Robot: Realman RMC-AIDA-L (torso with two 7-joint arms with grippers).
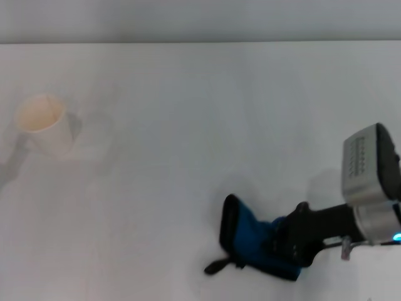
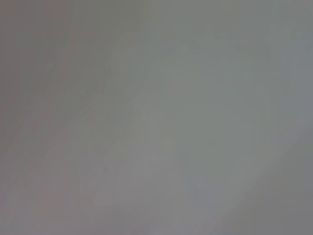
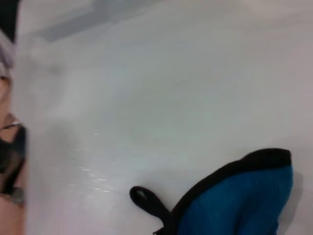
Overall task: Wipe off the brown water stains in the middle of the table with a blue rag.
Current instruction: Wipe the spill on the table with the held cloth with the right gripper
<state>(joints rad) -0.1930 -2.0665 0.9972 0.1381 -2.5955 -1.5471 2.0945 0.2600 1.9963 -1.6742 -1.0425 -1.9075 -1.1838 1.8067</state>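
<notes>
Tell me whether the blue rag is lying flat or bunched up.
Bunched up: the right gripper is shut on the blue rag, one edge lifted off the table, its black loop trailing.

The right gripper point(image 1: 289, 241) has its fingertips buried in the blue rag point(image 1: 250, 241), so their spread is hidden. At four o'clock its arm is cut off. The left wrist view is only blur.

white table point(image 1: 207, 125) carries a paper cup point(image 1: 45, 125) and blue rag point(image 1: 250, 241).
</notes>
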